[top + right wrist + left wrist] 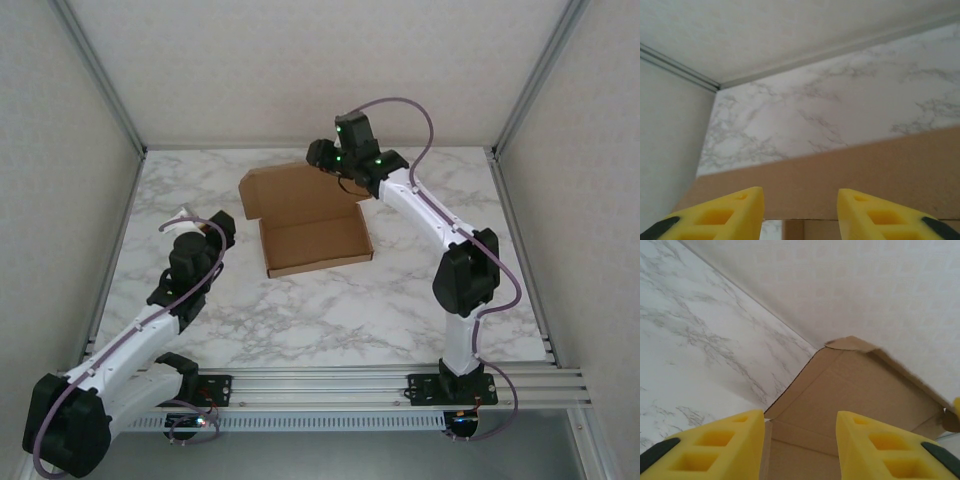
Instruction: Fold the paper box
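Paper box (312, 240) open; left wrist shows inner crease (802, 433)

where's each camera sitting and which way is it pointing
top external: above and behind the arm bases, looking down at the marble table, both arms, left gripper, right gripper and paper box.
left wrist: on the left arm, facing along its yellow fingers into the open box, a wall beyond.
right wrist: on the right arm, facing past its yellow fingers over a panel of the box toward a wall corner.
shared: all three see the box and the table.
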